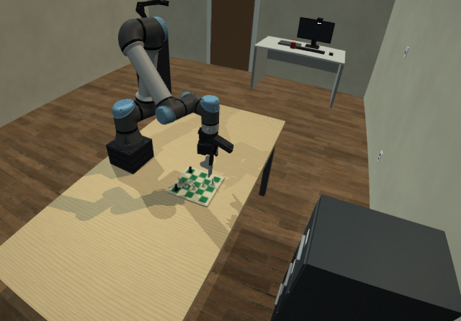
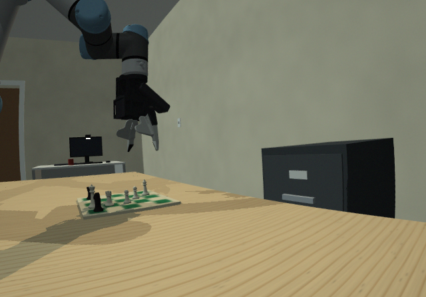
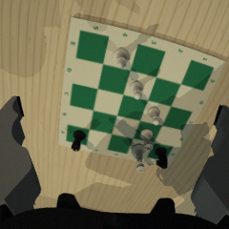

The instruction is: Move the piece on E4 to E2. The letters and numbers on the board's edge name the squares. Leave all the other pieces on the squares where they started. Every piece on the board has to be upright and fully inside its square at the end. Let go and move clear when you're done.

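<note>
The small green-and-cream chessboard (image 3: 135, 93) lies on the wooden table, with letters along its left edge and numbers along its top edge in the wrist view. A white piece (image 3: 122, 56) stands upright on E4, in the top row; it also shows at the far end of the board in the exterior view (image 2: 144, 187). The cream square E2 (image 3: 174, 68) is bare. Other white pieces run diagonally down from D3 (image 3: 137, 89), and two black pieces (image 3: 77, 138) stand on the bottom row. My gripper (image 2: 142, 147) hangs open and empty high above the board (image 1: 196, 186).
The arm's base (image 1: 129, 152) stands on the table behind the board. A dark drawer cabinet (image 2: 327, 176) stands beside the table. The table's far edge runs close to the board.
</note>
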Motion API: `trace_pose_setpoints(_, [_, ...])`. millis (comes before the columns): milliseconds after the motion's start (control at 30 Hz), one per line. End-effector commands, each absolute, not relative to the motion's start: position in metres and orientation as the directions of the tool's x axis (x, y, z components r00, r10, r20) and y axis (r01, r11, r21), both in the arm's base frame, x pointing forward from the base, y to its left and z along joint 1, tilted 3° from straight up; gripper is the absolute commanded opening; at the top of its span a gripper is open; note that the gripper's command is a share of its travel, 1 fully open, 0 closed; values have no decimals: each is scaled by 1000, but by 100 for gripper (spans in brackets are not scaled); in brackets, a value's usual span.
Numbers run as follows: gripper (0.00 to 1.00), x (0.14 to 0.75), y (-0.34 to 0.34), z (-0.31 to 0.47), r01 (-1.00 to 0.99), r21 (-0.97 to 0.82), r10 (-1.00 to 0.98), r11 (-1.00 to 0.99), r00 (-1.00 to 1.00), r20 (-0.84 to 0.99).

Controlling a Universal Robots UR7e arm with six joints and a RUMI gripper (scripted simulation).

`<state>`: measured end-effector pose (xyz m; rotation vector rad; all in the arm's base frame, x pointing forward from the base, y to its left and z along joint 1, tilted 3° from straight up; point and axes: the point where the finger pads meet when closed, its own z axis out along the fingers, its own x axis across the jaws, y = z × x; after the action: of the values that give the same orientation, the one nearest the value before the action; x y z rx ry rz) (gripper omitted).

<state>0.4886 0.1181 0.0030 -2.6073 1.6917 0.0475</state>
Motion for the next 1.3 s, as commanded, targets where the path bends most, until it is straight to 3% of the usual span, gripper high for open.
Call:
trace_pose_setpoints(0, [100,489,117,3,-931,-10,-930,-366,366,-43])
trace_pose_setpoints(533, [100,489,117,2,-942,-9,-941,-335,335,-43])
trace_pose_setpoints(567, [22,489,117,2,-942,-9,-941,-335,335,-43])
trace_pose_setpoints(1267, [22,489,117,2,-942,-9,-941,-335,335,-43])
